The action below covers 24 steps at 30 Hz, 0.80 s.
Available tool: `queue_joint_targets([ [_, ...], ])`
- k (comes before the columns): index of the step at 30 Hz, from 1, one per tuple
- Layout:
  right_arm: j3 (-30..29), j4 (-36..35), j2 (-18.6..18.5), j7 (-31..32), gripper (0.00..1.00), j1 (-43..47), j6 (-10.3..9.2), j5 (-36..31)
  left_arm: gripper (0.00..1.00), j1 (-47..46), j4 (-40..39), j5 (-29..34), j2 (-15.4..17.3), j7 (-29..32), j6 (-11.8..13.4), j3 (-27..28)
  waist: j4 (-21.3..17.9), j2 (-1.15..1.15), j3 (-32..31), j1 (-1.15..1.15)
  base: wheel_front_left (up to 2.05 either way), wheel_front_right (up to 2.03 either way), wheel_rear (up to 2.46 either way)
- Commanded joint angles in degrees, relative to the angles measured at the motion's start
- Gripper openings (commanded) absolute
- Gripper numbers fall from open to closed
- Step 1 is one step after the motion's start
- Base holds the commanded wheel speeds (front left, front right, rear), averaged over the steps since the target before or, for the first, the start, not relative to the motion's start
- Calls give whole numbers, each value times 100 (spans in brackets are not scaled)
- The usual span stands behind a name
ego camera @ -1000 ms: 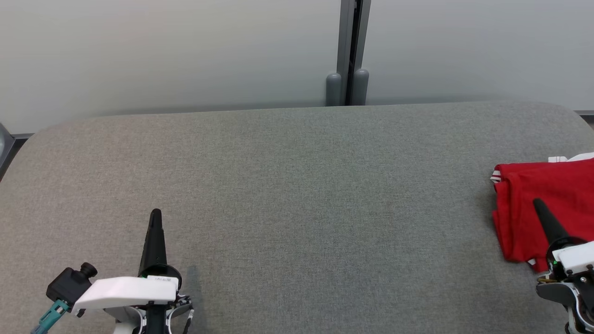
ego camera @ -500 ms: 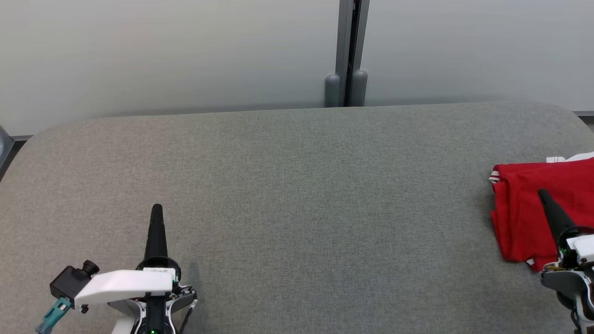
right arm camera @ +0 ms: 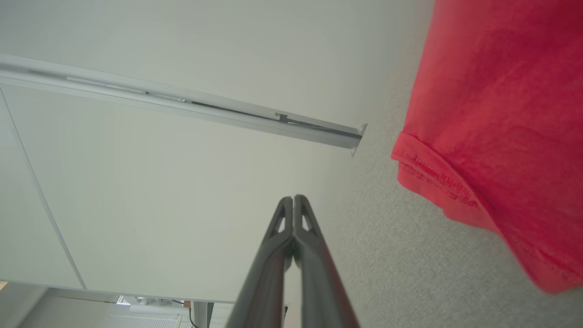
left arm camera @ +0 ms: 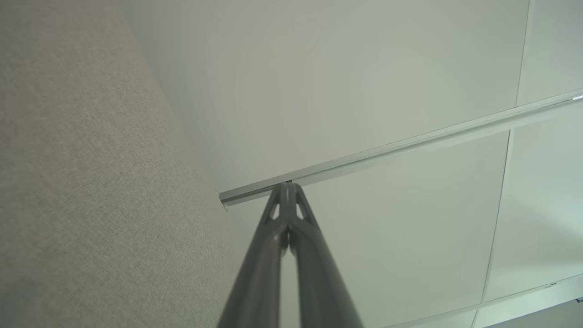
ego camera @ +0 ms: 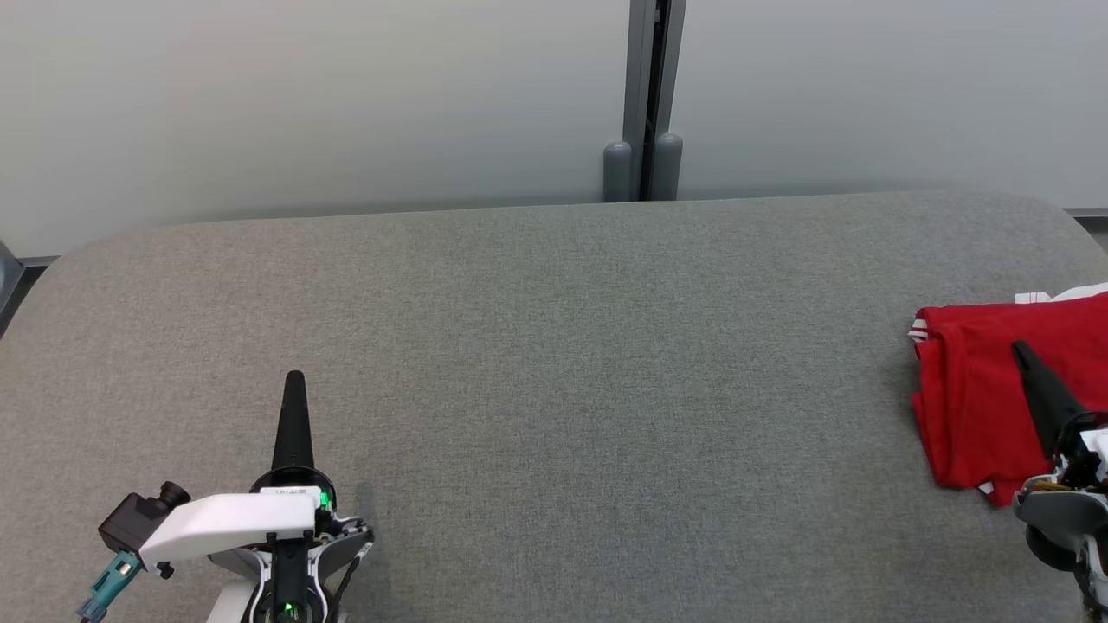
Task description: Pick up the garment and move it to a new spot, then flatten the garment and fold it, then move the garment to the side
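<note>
The red garment (ego camera: 987, 389) lies folded at the right edge of the grey cloth-covered table (ego camera: 554, 363), with white trim at its corners; it also shows in the right wrist view (right arm camera: 496, 114). My right gripper (ego camera: 1021, 349) is shut and empty, raised over the garment's near part, fingers pointing away from me (right arm camera: 294, 199). My left gripper (ego camera: 294, 378) is shut and empty at the lower left, far from the garment, its closed fingers (left arm camera: 287, 187) pointing toward the wall.
A pale wall with a grey vertical post (ego camera: 645, 95) stands behind the table's far edge. The table's rounded left corner (ego camera: 52, 260) is well away from the left arm.
Both grippers have edged forward, away from me; the right one also drifted right over the garment. The garment lies as before. The camera shifted slightly.
</note>
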Motion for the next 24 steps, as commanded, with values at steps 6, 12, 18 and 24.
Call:
queue_joint_targets([
  [6,-79,139,-84,118,0,-196,13,373,0,-195,47,-325,-22,-22,-70,-15,-9,0,-10,0,0,0,0],
  [12,-121,240,-103,174,0,-276,13,585,0,-235,86,-516,-40,-22,-95,-22,-16,0,-18,0,0,0,0],
  [18,-155,341,-123,239,0,-376,14,841,0,-303,133,-741,-70,-26,-123,-32,-24,0,-27,0,0,0,0],
  [24,-195,465,-129,310,0,-446,14,1078,0,-333,179,-966,-100,-30,-154,-42,-33,0,-36,0,0,0,0],
])
